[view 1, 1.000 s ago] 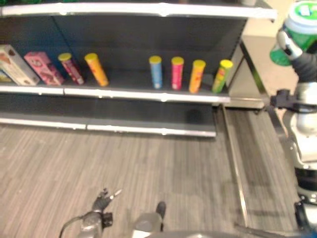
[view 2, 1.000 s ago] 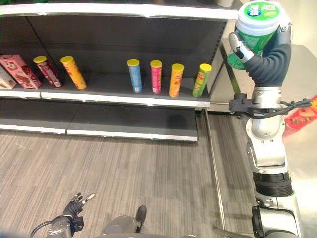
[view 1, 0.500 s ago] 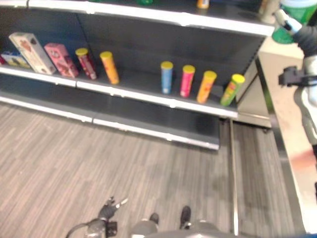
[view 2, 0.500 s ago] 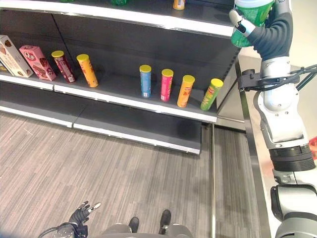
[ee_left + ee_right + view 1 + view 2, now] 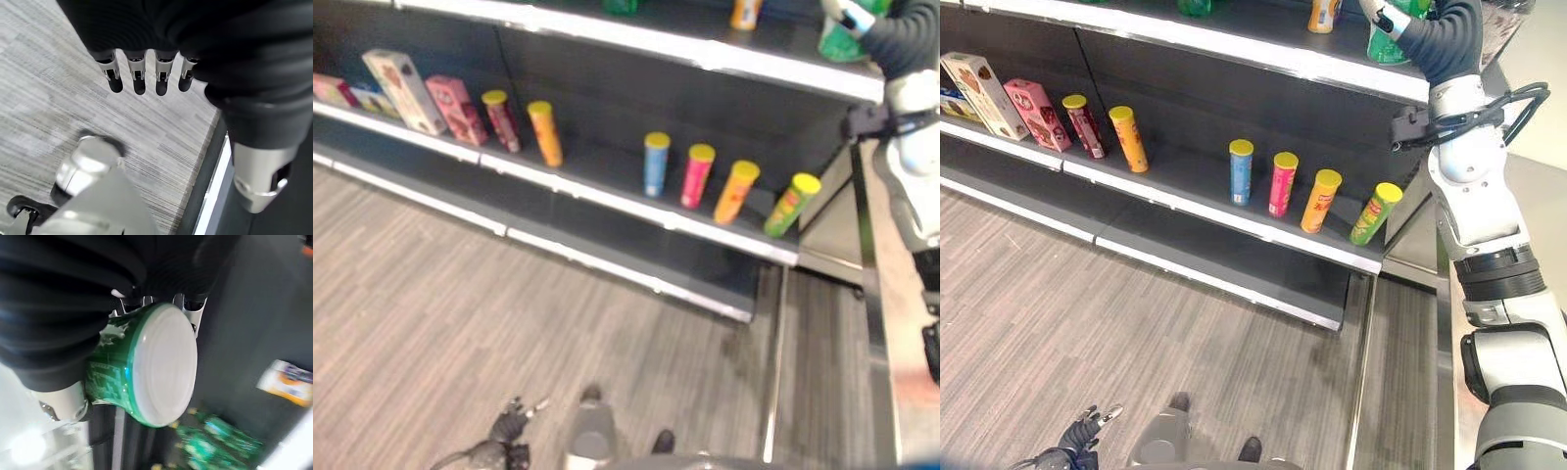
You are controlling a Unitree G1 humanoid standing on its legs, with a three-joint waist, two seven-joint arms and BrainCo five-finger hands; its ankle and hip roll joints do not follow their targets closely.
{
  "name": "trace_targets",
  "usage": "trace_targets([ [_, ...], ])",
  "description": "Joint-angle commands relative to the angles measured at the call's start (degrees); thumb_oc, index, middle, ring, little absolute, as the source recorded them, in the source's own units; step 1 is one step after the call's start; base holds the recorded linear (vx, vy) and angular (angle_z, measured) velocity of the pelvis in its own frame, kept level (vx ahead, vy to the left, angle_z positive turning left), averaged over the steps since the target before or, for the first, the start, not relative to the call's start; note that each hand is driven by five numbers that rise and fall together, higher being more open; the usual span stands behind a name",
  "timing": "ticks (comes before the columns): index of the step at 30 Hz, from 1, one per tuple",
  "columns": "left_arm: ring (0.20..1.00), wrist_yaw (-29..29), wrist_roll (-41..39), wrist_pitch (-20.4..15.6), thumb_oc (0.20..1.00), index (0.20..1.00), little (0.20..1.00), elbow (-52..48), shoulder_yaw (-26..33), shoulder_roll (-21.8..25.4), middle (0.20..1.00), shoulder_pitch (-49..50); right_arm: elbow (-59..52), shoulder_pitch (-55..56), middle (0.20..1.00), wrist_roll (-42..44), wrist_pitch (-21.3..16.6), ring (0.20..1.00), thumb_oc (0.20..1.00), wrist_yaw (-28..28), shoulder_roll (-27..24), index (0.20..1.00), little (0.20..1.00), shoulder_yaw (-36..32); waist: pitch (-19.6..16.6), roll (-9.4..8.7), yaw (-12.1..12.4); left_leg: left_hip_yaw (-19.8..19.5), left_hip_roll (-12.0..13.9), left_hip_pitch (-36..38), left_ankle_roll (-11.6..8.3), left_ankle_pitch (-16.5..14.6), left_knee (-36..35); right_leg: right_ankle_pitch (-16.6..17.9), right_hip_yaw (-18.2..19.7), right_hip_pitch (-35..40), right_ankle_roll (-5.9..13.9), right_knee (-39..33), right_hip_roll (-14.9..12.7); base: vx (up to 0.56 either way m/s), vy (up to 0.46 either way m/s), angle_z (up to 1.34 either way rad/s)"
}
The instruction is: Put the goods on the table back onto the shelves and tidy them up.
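1. Right hand (image 5: 1393, 18) is up at the top shelf (image 5: 1263, 54), fingers and thumb wrapped tight round a green can (image 5: 142, 374) with a white lid, so the can is off the table and up at the shelf's right end.
2. Right beside it on that shelf there's an orange can (image 5: 1325, 14), plus more green stuff further left.
3. One shelf down: blue can (image 5: 1240, 171), pink can (image 5: 1283, 183), orange tube (image 5: 1320, 200) and a tilted green tube (image 5: 1374, 212) in a row, then a yellow tube (image 5: 1127, 138), dark red tube (image 5: 1085, 125) and pink box (image 5: 1031, 113) off to the left.
4. Left hand (image 5: 146, 78) hangs low over the grey floor (image 5: 1087, 304), fingers loose and holding nothing.
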Motion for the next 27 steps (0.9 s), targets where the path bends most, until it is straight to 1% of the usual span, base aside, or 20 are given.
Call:
trace_targets([
  [1,1.0,0.4,-0.9,-1.6,1.0,1.0,1.0,-1.0,-0.5,3.1,1.0,1.8,1.0,-3.2,0.2,0.9,-0.8,0.2,0.2,-1.7,-2.7,0.2,0.2,-0.2,-3.4,1.33,3.9,-2.8,-3.0,-0.2,-0.04,2.7,-0.1,-3.3,5.4,-0.1,4.27,0.5,-3.0,0.2,0.095,-0.2],
  [2,1.0,0.4,-0.9,-1.6,1.0,1.0,1.0,-1.0,-0.5,3.1,1.0,1.8,1.0,-3.2,0.2,0.9,-0.8,0.2,0.2,-1.7,-2.7,0.2,0.2,-0.2,-3.3,1.33,3.9,-2.8,-3.0,-0.2,-0.04,2.8,-0.2,-3.3,5.5,0.0,4.28,0.5,-3.0,0.42,0.29,-0.66],
  [3,1.0,0.2,-0.5,-1.9,1.0,1.0,1.0,-0.2,-0.5,3.3,1.0,2.4,2.8,-5.4,0.2,1.2,-0.2,0.2,0.2,-1.3,-1.9,0.2,0.2,1.4,-4.2,2.44,5.2,-4.8,-4.0,-0.2,-0.15,3.3,-2.7,-4.3,8.1,1.9,5.3,0.5,-3.5,0.3,0.232,-0.75],
  [4,1.0,0.2,-0.5,-1.9,1.0,1.0,1.0,-0.2,-0.5,3.2,1.0,2.4,2.8,-5.5,0.2,1.2,-0.3,0.2,0.2,-1.3,-1.9,0.2,0.2,1.5,-4.1,2.5,5.3,-4.7,-3.9,-0.1,-0.15,3.3,-2.7,-4.2,8.2,1.9,5.29,0.5,-3.4,0.51,0.443,-0.73],
  [5,1.0,0.1,-0.2,-2.1,1.0,1.0,1.0,0.0,-0.5,3.2,1.0,2.6,2.9,-5.5,0.2,0.5,0.2,0.2,0.2,-1.1,-1.0,0.2,0.2,1.4,-5.2,3.13,5.8,-6.1,-3.8,1.3,0.14,4.9,-2.3,-4.1,8.9,2.9,6.45,0.5,-4.8,0.21,0.211,-0.82],
  [6,1.0,0.1,-0.2,-2.1,1.0,1.0,1.0,0.0,-0.5,3.2,1.0,2.6,2.9,-5.5,0.2,0.5,0.2,0.2,0.2,-1.1,-1.0,0.2,0.2,1.4,-5.2,3.11,5.9,-6.1,-3.8,1.4,0.17,4.9,-2.3,-4.1,9.0,3.0,6.48,0.4,-4.9,0.39,0.44,-0.76],
  [8,1.0,0.3,0.4,-2.4,1.0,1.0,1.0,0.5,-0.4,3.7,1.0,2.5,3.1,-5.0,0.2,-1.0,0.4,0.2,0.2,-1.2,0.3,0.2,0.2,1.3,-6.4,2.89,6.0,-5.6,-4.8,2.7,1.64,4.5,-0.5,-2.8,10.2,3.0,8.84,1.9,-9.2,0.34,0.411,-0.49],
  [10,1.0,0.5,0.7,-2.4,1.0,1.0,1.0,0.2,-0.1,4.2,1.0,2.5,2.5,-3.9,0.2,-2.4,1.0,0.2,0.2,-1.5,1.2,0.2,0.2,1.0,-6.8,2.55,6.1,-4.6,-6.0,3.8,3.18,3.2,0.6,-0.3,11.1,1.3,10.23,5.6,-12.4,0.24,0.319,-0.29],
  [11,1.0,0.7,0.8,-2.7,1.0,1.0,1.0,-0.4,0.0,4.5,1.0,2.4,1.9,-3.6,0.2,-3.4,1.1,0.2,0.2,-1.5,1.3,0.2,0.2,0.8,-6.7,2.43,5.8,-4.1,-6.9,4.6,4.3,2.3,0.8,3.4,12.0,-0.4,11.09,9.2,-14.4,0.19,0.351,-0.5],
  [12,1.0,0.7,1.2,-2.7,1.0,1.0,1.0,-1.4,0.1,5.0,1.0,2.2,0.6,-3.3,0.2,-4.4,1.4,0.2,0.2,-2.0,1.3,0.2,0.2,0.2,-6.1,2.52,5.1,-3.3,-7.8,5.9,5.91,1.6,1.2,8.4,13.3,-3.3,11.24,15.0,-16.2,0.13,0.271,-0.48],
  [13,1.0,0.7,1.2,-2.7,1.0,1.0,1.0,-1.4,0.2,5.1,1.0,2.2,0.6,-3.3,0.2,-4.4,1.4,0.2,0.2,-2.0,1.3,0.2,0.2,0.2,-6.1,2.47,5.3,-3.2,-7.8,5.9,5.95,1.6,1.2,8.4,13.6,-3.5,11.29,15.2,-16.3,0.15,0.265,-0.25],
  [14,1.0,0.9,1.1,-2.8,1.0,1.0,1.0,-2.8,0.4,5.7,1.0,2.3,-1.2,-1.0,0.2,-5.0,0.8,0.2,0.2,-2.9,2.4,0.2,0.2,-1.9,-5.9,3.16,4.5,-2.8,-7.3,7.4,6.81,0.8,0.7,10.4,12.5,-5.6,10.28,18.9,-17.3,0.13,0.149,-0.12],
  [15,1.0,1.0,0.8,-2.8,1.0,1.0,1.0,-3.8,0.7,6.0,1.0,2.1,-2.3,-0.5,0.2,-6.0,0.9,0.2,0.2,-3.2,1.9,0.2,0.2,-2.3,-5.7,3.56,4.0,-2.8,-6.9,8.4,6.89,0.5,-0.1,9.4,11.1,-7.1,9.59,18.3,-16.9,0.16,0.155,-0.05],
  [17,1.0,1.0,-0.2,-2.8,1.0,1.0,1.0,-5.2,0.9,6.1,1.0,2.0,-3.7,-0.6,0.2,-6.5,1.0,0.2,0.2,-3.9,1.5,0.2,0.2,-2.6,-5.3,3.92,3.0,-2.5,-6.2,9.8,6.93,0.0,-1.5,6.8,8.5,-9.8,9.21,13.7,-14.5,0.1,-0.017,-0.19],
  [18,1.0,2.4,1.6,-1.5,1.0,1.0,1.0,-2.2,0.4,5.5,1.0,0.9,0.1,1.1,0.2,-7.7,0.0,0.2,0.2,-6.8,1.1,0.2,0.2,-2.8,-3.5,3.83,1.1,-1.5,-5.9,11.2,6.79,-0.8,-2.3,5.7,7.6,-14.4,9.62,7.0,-9.6,0.1,-0.096,-0.14],
  [19,1.0,2.1,0.8,-2.8,1.0,1.0,1.0,-3.9,0.3,6.3,1.0,1.1,0.0,-1.7,0.2,-8.9,1.5,0.2,0.2,-6.0,-0.5,0.2,0.2,-3.3,-3.0,3.29,0.6,-2.6,-6.4,11.0,6.72,-1.4,-0.6,5.9,9.7,-12.7,10.95,6.1,-9.8,0.12,-0.095,0.02],
  [20,1.0,1.9,-0.1,-2.7,1.0,1.0,1.0,-5.4,0.5,5.8,1.0,1.0,-3.5,-2.2,0.2,-8.1,0.8,0.2,0.2,-5.7,0.8,0.2,0.2,-2.5,-2.9,2.73,0.7,-3.0,-6.8,10.7,6.61,-1.5,0.2,6.0,11.2,-12.9,10.7,6.2,-9.2,0.13,-0.049,0.45],
  [21,1.0,2.2,-1.2,-2.7,1.0,1.0,1.0,-5.8,0.8,5.1,1.0,1.2,-3.5,-1.7,0.2,-7.2,1.4,0.2,0.2,-5.7,1.3,0.2,0.2,-2.8,-3.1,2.05,1.0,-2.9,-6.7,11.1,6.54,-2.0,0.3,6.1,11.5,-12.2,10.37,6.1,-9.4,0.15,-0.052,0.75],
  [25,1.0,1.9,0.7,-2.2,1.0,1.0,1.0,-4.0,0.9,2.8,1.0,1.6,-12.9,7.6,0.2,-9.8,1.1,0.2,0.2,-5.0,4.8,0.2,0.2,-7.8,-4.5,1.57,0.3,-2.5,-5.3,13.1,5.9,-3.3,-0.4,5.8,8.9,-8.6,9.64,2.8,-9.6,0.15,-0.059,0.16],
  [27,1.0,1.8,1.1,-2.0,1.0,1.0,1.0,-3.7,0.8,2.5,1.0,1.7,-14.2,9.4,0.2,-10.4,1.2,0.2,0.2,-4.8,5.4,0.2,0.2,-8.8,-4.7,1.58,0.1,-2.7,-5.1,13.3,5.74,-3.4,-0.5,5.7,8.1,-7.9,9.64,2.4,-9.6,0.07,-0.035,0.06],
])
